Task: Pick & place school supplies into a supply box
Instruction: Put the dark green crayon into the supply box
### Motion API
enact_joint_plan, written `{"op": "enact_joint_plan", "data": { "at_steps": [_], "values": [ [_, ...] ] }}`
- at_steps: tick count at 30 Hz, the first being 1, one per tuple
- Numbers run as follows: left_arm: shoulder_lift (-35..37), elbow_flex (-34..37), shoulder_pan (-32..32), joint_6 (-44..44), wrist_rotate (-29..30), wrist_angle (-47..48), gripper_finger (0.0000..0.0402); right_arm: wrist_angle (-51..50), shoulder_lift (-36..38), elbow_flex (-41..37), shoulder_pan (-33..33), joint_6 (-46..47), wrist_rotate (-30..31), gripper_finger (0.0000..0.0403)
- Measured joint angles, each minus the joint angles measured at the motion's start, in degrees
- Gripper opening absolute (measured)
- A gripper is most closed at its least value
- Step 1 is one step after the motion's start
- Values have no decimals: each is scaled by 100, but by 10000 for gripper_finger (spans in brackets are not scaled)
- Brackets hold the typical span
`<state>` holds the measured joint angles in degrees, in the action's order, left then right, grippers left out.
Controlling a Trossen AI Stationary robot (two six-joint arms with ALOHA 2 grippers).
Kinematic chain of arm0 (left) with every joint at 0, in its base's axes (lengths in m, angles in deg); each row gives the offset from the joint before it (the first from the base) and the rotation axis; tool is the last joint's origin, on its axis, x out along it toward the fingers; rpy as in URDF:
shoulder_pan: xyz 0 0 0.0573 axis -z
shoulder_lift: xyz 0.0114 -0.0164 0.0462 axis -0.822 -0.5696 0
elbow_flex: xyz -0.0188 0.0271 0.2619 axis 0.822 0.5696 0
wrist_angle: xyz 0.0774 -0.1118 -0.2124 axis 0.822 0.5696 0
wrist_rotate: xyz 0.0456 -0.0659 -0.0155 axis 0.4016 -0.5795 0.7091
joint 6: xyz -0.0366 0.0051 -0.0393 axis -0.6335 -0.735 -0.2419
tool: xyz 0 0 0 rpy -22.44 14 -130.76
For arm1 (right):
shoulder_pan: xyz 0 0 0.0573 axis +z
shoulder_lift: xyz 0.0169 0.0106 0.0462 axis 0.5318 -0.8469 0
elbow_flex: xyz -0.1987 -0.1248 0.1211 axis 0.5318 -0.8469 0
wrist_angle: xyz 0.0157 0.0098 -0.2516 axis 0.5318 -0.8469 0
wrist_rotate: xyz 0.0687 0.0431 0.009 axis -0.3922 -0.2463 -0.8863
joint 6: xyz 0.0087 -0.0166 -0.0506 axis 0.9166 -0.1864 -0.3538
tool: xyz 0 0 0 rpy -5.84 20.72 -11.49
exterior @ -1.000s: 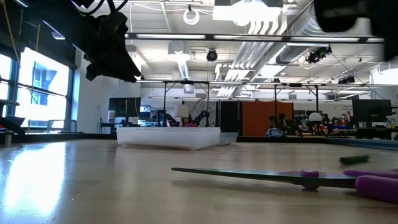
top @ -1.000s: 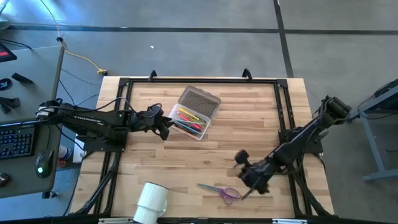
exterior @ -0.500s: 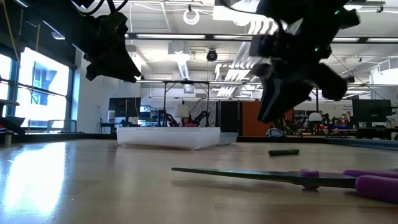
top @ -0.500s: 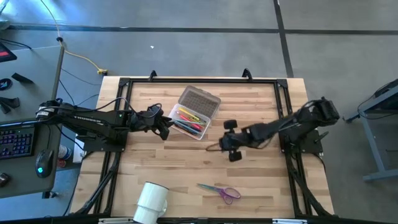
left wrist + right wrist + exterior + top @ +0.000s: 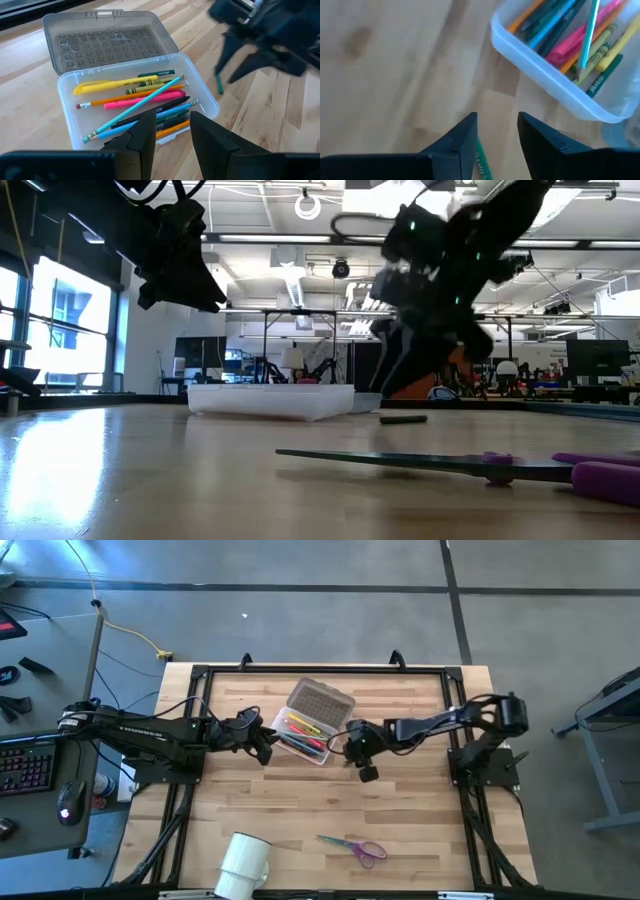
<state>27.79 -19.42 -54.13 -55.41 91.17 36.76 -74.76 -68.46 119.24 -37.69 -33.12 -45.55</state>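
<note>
Clear supply box (image 5: 70, 107) w/ grey ribbed lid (image 5: 107, 42); inside yellow, orange, pink, teal, black pens/pencils (image 5: 145, 102). Green marker (image 5: 219, 83) on wood table, just past box. Scissors (image 5: 352, 845) purple-handled.

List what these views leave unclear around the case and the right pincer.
- Green crayon by the supply box: high view, hidden under the right pincer.
- Right pincer, low view: motion-blurred.
- Scissors: handles cut off by the low view's edge.
- Crayon labels: too small.

At the bottom edge of the high view we see a white cup (image 5: 243, 864) lying on the wooden table (image 5: 420, 810), with a keyboard (image 5: 25, 768) and mouse (image 5: 68, 802) at far left.
</note>
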Motion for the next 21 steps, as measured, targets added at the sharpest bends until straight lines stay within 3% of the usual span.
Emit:
{"op": "enact_joint_plan", "data": {
  "at_steps": [8,13,18,21],
  "values": [
    [0,0,-2,0,0,-3,156,1064,-221,-645,-479,-45,-591,129],
    [-2,0,-2,0,0,-2,156,2441,-406,-1327,-805,-432,-704,129],
    [-2,0,-2,0,0,-6,156,3184,-762,-1566,-1147,314,-1451,129],
    [-2,0,-1,0,2,-3,156,3271,-771,-1624,-1128,469,-1369,129]
  ]
}}
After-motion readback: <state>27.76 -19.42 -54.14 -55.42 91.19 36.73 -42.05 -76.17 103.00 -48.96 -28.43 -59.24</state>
